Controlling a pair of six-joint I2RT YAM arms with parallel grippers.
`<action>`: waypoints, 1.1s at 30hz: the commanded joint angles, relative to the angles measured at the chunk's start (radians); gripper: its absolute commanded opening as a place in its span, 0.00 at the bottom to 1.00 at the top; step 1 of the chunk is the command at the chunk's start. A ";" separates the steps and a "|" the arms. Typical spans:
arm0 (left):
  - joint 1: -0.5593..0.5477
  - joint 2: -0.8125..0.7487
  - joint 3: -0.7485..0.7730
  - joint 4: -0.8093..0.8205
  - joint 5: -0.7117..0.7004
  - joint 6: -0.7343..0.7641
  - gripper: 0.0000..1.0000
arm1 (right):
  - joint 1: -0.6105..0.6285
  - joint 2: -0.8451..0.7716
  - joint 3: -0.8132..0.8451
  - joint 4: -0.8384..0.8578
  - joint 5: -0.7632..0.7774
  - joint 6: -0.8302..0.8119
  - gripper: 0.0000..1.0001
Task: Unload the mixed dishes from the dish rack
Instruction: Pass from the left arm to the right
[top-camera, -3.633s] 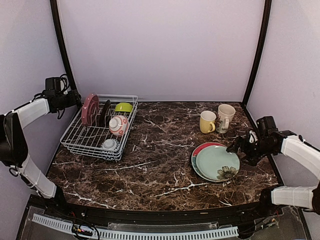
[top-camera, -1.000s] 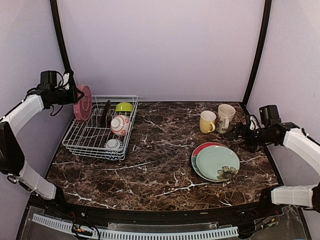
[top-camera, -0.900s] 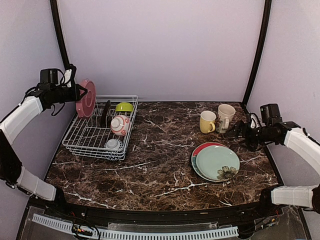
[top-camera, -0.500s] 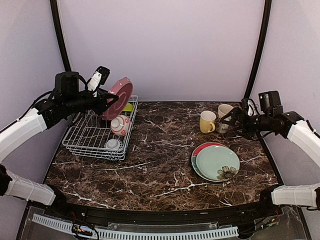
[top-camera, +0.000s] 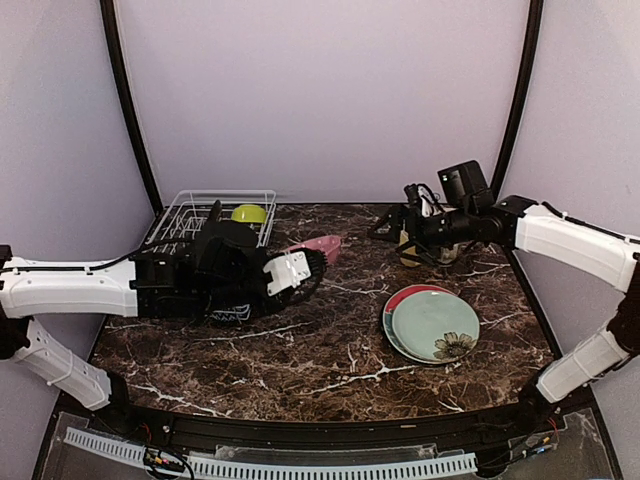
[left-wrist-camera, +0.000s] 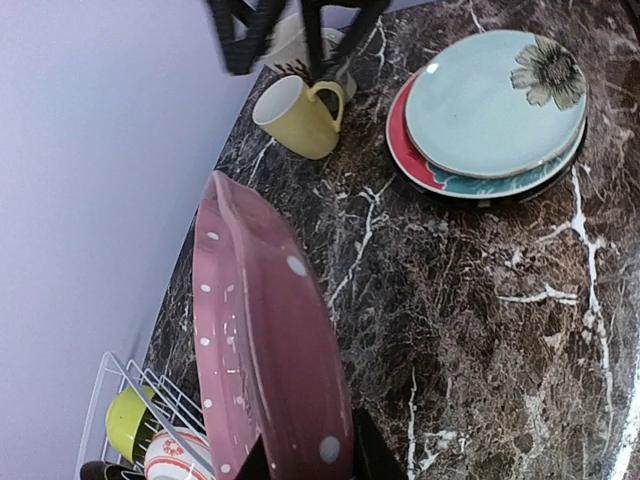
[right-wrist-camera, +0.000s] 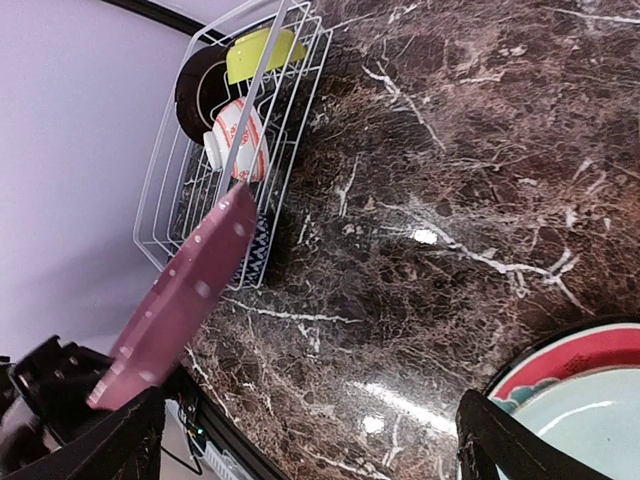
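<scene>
My left arm (top-camera: 70, 287) lies low and stretched out toward the right, its forearm nearly level and its black wrist leading. My left gripper (top-camera: 306, 265) points toward the middle of the table. Its jaws are drawn close and pinch the rim of the pink plate (left-wrist-camera: 260, 340), with one dark finger (left-wrist-camera: 368, 452) showing on each side of the edge. My right arm (top-camera: 570, 238) extends in from the right, raised and bent at the elbow, its forearm running leftward. My right gripper (top-camera: 393, 224) faces left and seems tipped slightly downward, though the overhead view is too blurred to be sure. Its jaws stand spread wide, the two fingertips (right-wrist-camera: 100, 440) far apart.
</scene>
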 joint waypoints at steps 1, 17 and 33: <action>-0.101 0.052 -0.034 0.251 -0.300 0.217 0.01 | 0.048 0.086 0.061 0.113 -0.026 0.054 0.99; -0.209 0.233 -0.063 0.451 -0.553 0.400 0.01 | 0.161 0.325 0.093 0.303 -0.162 0.132 0.74; -0.223 0.253 -0.025 0.367 -0.517 0.302 0.51 | 0.103 0.164 0.001 0.342 -0.078 0.117 0.00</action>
